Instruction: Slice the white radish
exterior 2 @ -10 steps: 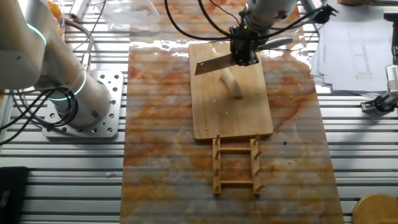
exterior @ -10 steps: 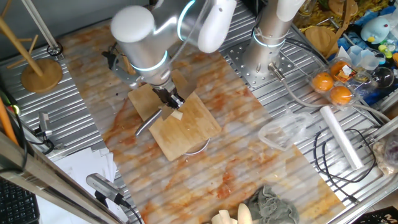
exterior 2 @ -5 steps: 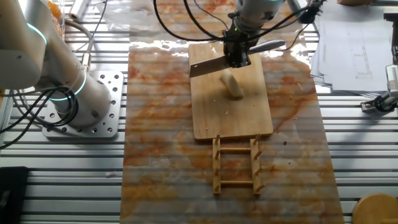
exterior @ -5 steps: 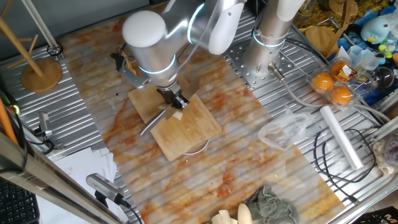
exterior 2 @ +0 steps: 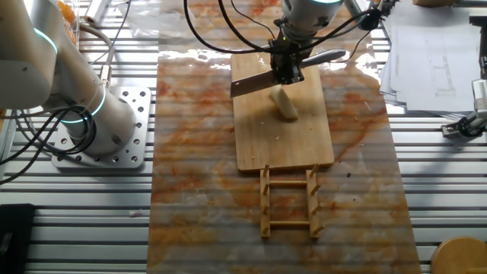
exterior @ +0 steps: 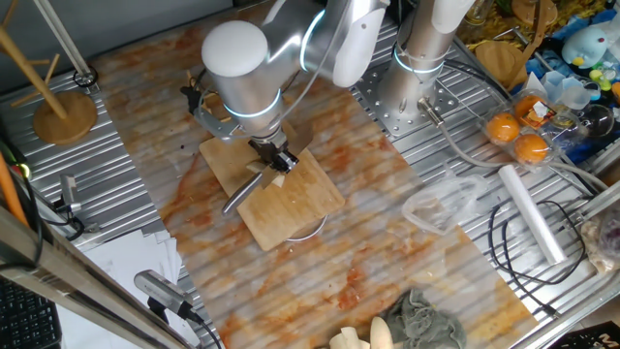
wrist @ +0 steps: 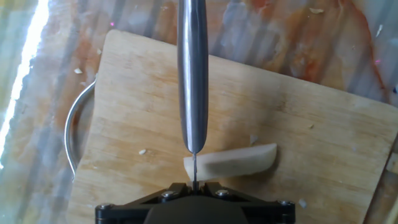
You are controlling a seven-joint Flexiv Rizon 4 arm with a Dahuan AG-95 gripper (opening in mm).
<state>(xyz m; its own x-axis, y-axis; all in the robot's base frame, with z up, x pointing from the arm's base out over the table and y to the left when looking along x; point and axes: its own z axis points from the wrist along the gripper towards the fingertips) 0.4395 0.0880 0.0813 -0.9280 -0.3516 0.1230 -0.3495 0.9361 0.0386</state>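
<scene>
The black two-finger pincer (exterior 2: 288,70) is clamped on a steel-bladed knife (wrist: 192,74), held edge-down. On the rectangular wooden cutting board (exterior 2: 281,137) lies the pale cream-white radish stick (wrist: 231,162); the blade sits over the stick's end. Below the board in the other fixed view stands a small wooden rack (exterior 2: 289,202) on the orange-stained worktop (exterior 2: 194,167).

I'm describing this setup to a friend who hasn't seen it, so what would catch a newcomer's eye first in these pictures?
Probably the knife clamped in the gripper, its blade held edge-down over one end of the white radish. That pale stick lies alone in the middle of a wooden cutting board, which rests on an orange-stained mat. Off to the side, three oranges in a clear plastic pack add a bright spot among the clutter.
</scene>
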